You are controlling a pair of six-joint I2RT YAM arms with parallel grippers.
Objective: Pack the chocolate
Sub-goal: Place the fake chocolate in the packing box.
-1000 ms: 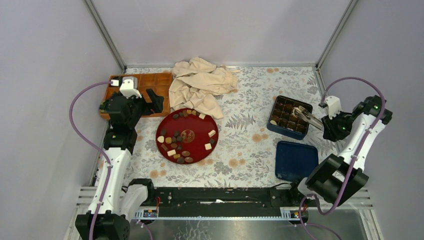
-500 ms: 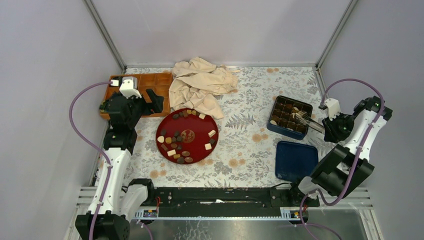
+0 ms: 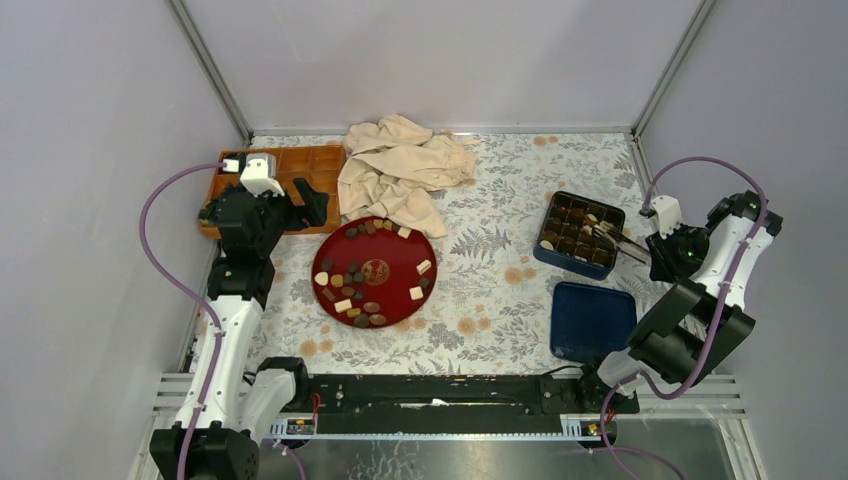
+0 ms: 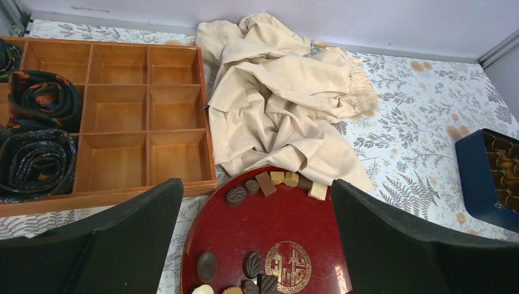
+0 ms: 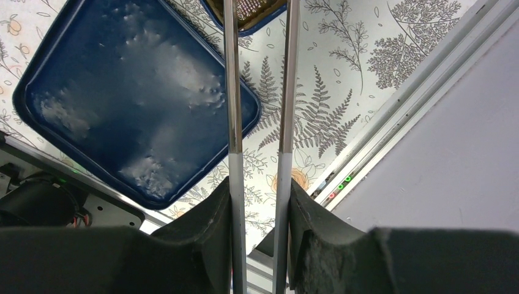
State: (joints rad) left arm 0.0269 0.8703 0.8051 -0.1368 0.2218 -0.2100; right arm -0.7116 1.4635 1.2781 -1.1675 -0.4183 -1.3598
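A table (image 3: 490, 290) covered in a pale fern-and-flower print, enclosed by plain lilac walls (image 3: 430, 60). The landmark is the round red plate (image 3: 395, 262) with a gold emblem, left of the table's centre.

The chocolate (image 3: 347, 291) consists of small pieces in dark brown, light brown and cream-white, in oval, round and square shapes. Most lie loose on the plate, along its far rim and its near-left part.

Well to the right of the plate stands an open blue box (image 3: 570, 268) divided into cells. Several cells hold dark pieces and a few cream ones. Its lid (image 3: 592, 320) lies flat nearer the arm bases than the box, also right of the plate. Left of and beyond the plate is a wooden tray (image 4: 147, 110) with rolled ties (image 4: 37, 98) in its leftmost cells. A crumpled cream cloth (image 3: 400, 165) touches the plate's far edge.

The left gripper (image 4: 256, 184) hangs wide apart and empty over the plate's far-left rim. The right gripper (image 5: 258, 184) pinches tongs (image 3: 612, 235), whose tips reach over the box.
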